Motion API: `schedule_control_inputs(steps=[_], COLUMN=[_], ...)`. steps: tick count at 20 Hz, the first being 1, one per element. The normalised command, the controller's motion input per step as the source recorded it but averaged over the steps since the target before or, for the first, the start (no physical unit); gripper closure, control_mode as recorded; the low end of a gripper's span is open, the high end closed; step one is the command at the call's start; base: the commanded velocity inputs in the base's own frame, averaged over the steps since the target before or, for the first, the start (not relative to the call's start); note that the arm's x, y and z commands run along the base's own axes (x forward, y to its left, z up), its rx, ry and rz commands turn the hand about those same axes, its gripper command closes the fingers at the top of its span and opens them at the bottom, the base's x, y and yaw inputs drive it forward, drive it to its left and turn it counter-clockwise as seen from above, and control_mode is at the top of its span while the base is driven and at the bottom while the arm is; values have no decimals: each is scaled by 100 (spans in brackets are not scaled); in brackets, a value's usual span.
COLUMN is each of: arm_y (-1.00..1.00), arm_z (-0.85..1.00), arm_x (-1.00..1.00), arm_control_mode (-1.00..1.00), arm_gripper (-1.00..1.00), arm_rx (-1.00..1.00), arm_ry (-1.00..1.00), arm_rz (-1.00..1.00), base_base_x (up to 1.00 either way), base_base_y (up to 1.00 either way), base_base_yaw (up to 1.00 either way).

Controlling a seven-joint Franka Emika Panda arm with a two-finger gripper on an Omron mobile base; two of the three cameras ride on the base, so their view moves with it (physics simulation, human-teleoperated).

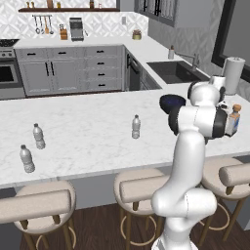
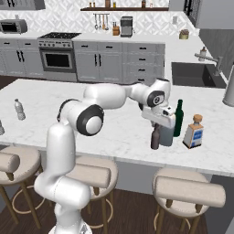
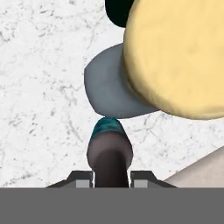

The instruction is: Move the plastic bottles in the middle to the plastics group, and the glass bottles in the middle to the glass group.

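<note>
My gripper (image 2: 158,122) is shut on the neck of the slim dark brown bottle (image 2: 155,138), which hangs upright at the counter's right part. In the hand view, that brown bottle (image 3: 109,151) sits between the gripper (image 3: 111,178) tips. Touching or nearly touching it is the squat grey-blue bottle (image 2: 167,133) with its tan stopper (image 3: 175,57). Just beyond stand the dark green wine bottle (image 2: 178,118) and the clear squarish bottle (image 2: 194,131) with a blue label. One small clear water bottle (image 1: 135,127) stands mid-counter. Two like it (image 1: 38,135) (image 1: 27,158) stand far left.
A dark bowl (image 1: 172,102) sits on the white marble counter (image 1: 88,132) behind the arm. A paper towel roll (image 1: 233,73) and the sink (image 1: 173,71) lie beyond. Stools (image 2: 187,189) line the near counter edge.
</note>
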Motion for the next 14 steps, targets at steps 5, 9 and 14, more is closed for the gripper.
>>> schedule_control_inputs(steps=[5, 9, 14], arm_y=[0, 3, 0], arm_z=[-35, -5, 11], arm_x=[0, 0, 0], arm_control_mode=[-100, -100, -100], arm_gripper=[-100, -100, -100], arm_rx=[0, 0, 0], arm_ry=[-1, -8, -8], arm_rz=[0, 0, 0], base_base_x=[0, 0, 0], base_base_y=[0, 0, 0], base_base_yaw=[0, 0, 0])
